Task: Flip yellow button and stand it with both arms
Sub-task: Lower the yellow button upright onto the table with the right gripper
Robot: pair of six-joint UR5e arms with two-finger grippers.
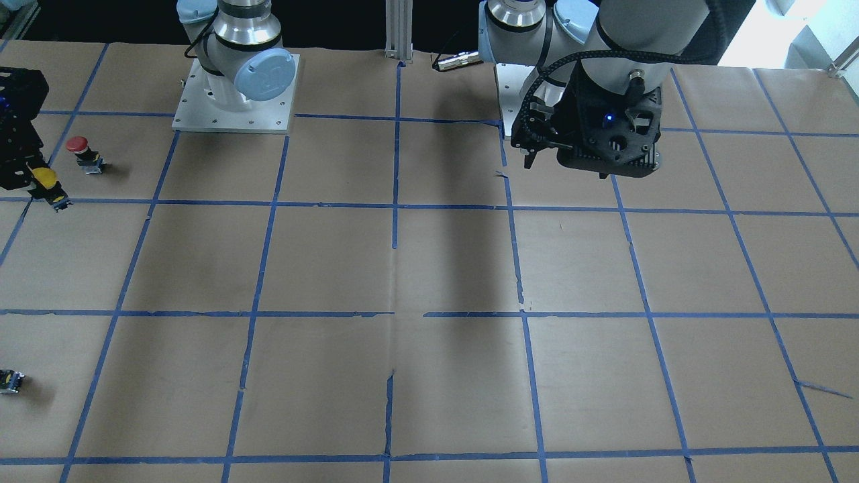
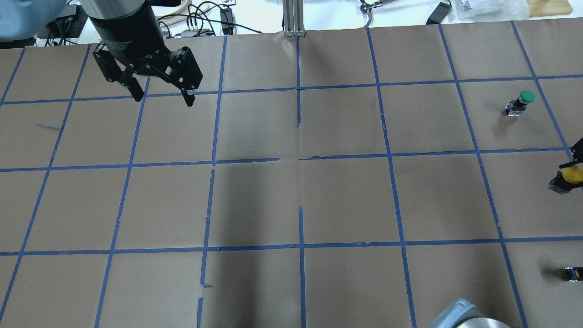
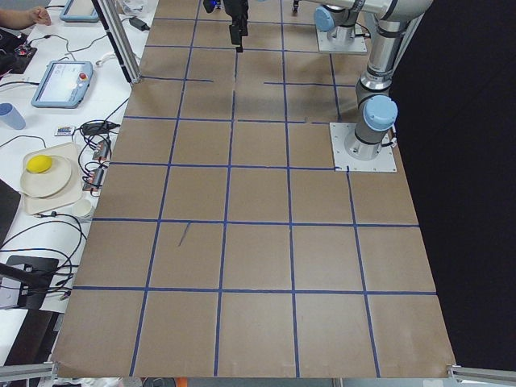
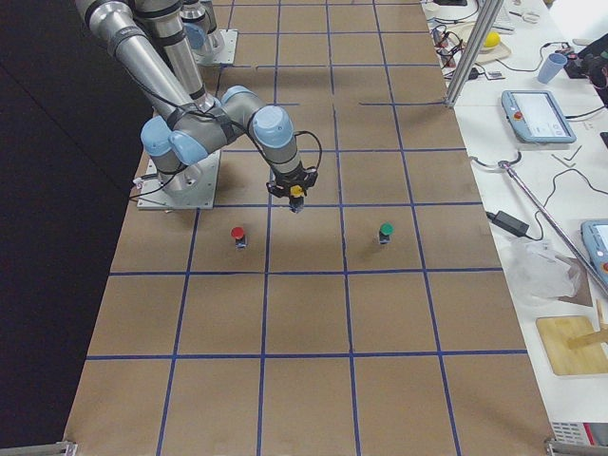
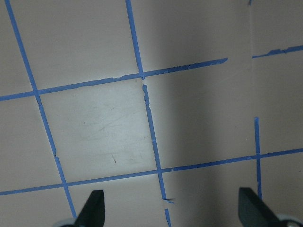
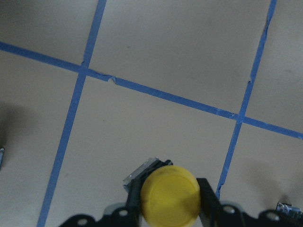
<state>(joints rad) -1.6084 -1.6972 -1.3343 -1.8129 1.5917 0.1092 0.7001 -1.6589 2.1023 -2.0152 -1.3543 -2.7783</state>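
The yellow button (image 6: 169, 198) sits between the fingers (image 6: 204, 196) of my right gripper (image 6: 169, 208), which is shut on its round yellow cap. Its black-grey body (image 6: 142, 172) sticks out past the cap, well above the paper. It also shows at the front-facing view's left edge (image 1: 44, 178), at the overhead view's right edge (image 2: 571, 175) and in the right side view (image 4: 296, 192). My left gripper (image 2: 163, 99) is open and empty, high over the far left of the table, far from the button. Its fingertips (image 5: 92, 208) show in the left wrist view.
A red-capped button (image 1: 80, 151) stands just behind the yellow one. A green-capped button (image 2: 524, 98) stands farther out. The red-capped button stands near the robot's side. The table is brown paper with a blue tape grid (image 2: 298, 159).
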